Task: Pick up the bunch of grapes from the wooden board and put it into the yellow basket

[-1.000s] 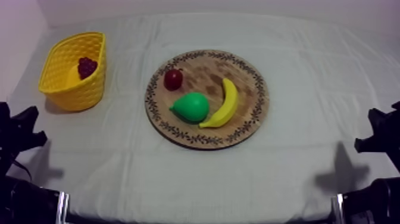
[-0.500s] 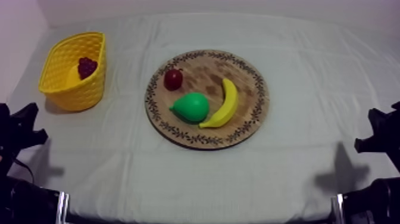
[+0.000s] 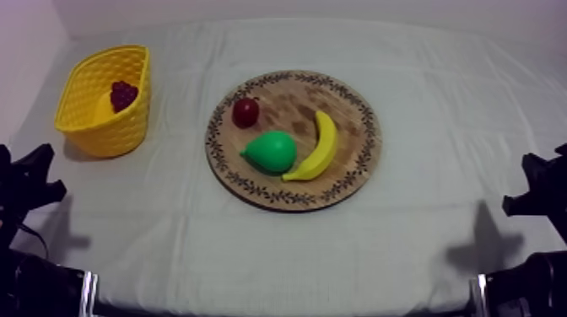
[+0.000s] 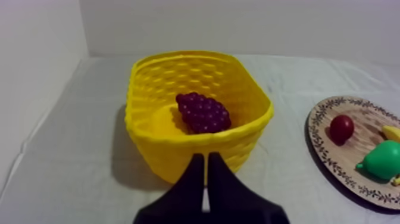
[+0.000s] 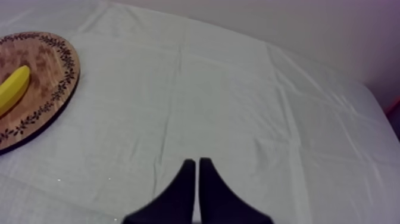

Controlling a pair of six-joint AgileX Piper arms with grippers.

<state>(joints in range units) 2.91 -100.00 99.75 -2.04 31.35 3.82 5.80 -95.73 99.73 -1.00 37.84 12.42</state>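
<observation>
At the far left of the table, your left gripper (image 4: 206,156) sits low by the edge, its two black fingers pressed together into a narrow wedge with nothing between them. Straight ahead of it, in front of the wall, stands the yellow basket (image 4: 178,152). The bunch of grapes (image 4: 203,112) lies inside on the basket floor, toward the side that faces the board. Its long axis runs slantwise across the basket rather than pointing at the fingers. That is the relation to watch: the grapes are dead ahead of your left arm and well apart from the right one. Since they are in the basket and off the board, I judge the placement done and no further grasp is needed. Moving right, the wooden board (image 3: 295,101) carries only the small red fruit (image 3: 245,111), the pear (image 3: 272,152) and the banana (image 3: 316,147). At the far right your right gripper (image 5: 196,161) rests over bare cloth, well clear of the board, its fingers likewise closed together and empty.
</observation>
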